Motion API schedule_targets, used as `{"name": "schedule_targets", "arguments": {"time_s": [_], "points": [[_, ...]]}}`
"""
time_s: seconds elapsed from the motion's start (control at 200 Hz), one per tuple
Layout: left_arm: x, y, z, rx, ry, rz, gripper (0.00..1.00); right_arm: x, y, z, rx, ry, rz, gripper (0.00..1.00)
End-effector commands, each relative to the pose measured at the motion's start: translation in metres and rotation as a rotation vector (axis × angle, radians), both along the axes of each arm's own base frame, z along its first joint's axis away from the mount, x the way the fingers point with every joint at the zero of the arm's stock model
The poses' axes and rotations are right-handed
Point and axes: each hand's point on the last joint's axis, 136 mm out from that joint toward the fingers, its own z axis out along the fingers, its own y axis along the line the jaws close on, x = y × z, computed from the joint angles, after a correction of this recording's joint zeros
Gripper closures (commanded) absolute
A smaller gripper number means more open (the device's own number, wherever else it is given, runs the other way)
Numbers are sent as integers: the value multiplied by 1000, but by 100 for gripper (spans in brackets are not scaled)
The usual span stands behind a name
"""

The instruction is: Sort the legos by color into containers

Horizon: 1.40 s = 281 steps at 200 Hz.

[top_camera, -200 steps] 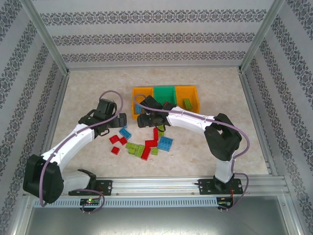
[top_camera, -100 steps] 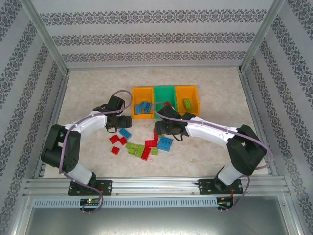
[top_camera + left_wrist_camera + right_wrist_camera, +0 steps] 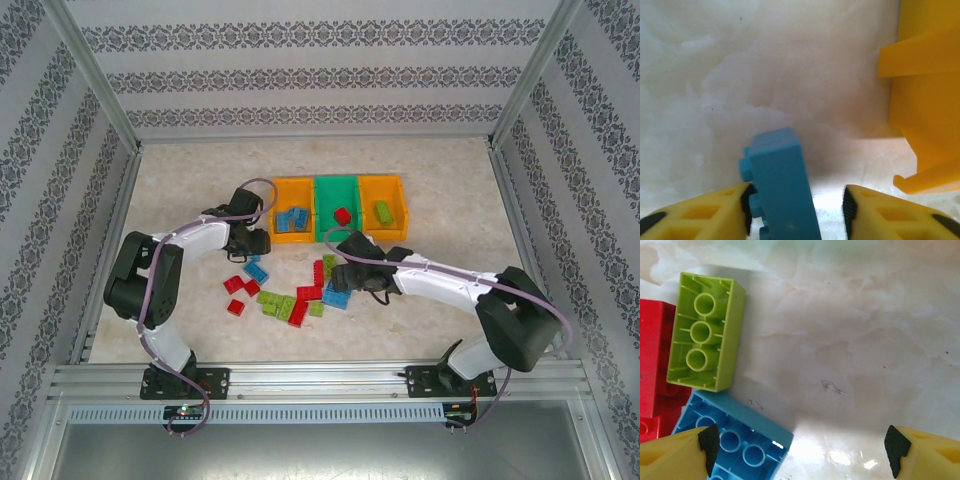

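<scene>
The left tool (image 3: 796, 206) is open, with a blue brick (image 3: 780, 190) standing tilted between its fingers, touching one and clear of the other, just left of the left orange bin (image 3: 925, 100), which holds blue bricks. The right tool (image 3: 801, 447) gapes wide over the desk (image 3: 855, 340) at the right end of the loose pile (image 3: 290, 298), one fingertip above a second blue brick (image 3: 735, 435) that lies beside an upturned green brick (image 3: 705, 330). The green bin (image 3: 338, 181) holds a red brick (image 3: 342, 215), and the right orange bin (image 3: 381, 181) holds a green one.
</scene>
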Motion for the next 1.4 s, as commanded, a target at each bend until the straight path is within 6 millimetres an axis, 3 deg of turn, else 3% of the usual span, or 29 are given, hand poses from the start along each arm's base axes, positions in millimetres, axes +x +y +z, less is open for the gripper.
{"name": "schedule_targets", "arguments": {"time_s": [0.0, 0.24, 0.39, 0.5, 0.604, 0.714, 0.834, 1.104, 1.284, 1.399], "points": [[11, 1, 0, -10, -19, 5, 57, 3, -6, 10, 1, -69, -16, 10], [10, 4, -6, 9, 2, -8, 74, 1, -19, 14, -20, -91, -32, 8], [8, 8, 4, 27, -15, -8, 81, -1, -25, 14, -21, -95, -49, 8], [11, 10, 28, 30, -72, -11, 83, -2, -28, 12, -24, -96, -57, 8], [19, 5, 67, 4, -162, -23, 83, -4, -27, 10, -12, -94, -52, 8], [33, -11, 109, -23, -256, -72, 82, -9, -19, 8, -14, -92, 18, 9], [49, -30, 129, -54, -281, -130, 80, -14, -18, 4, -70, -94, 72, 9], [80, -63, 122, -107, -269, -177, 79, -21, -4, 2, -7, -104, 117, 10], [90, -81, 109, -113, -235, -213, 76, -19, 7, -1, 1, -98, 158, 10], [94, -87, 99, -100, -212, -215, 73, -13, 2, -7, -26, -91, 100, 11]]}}
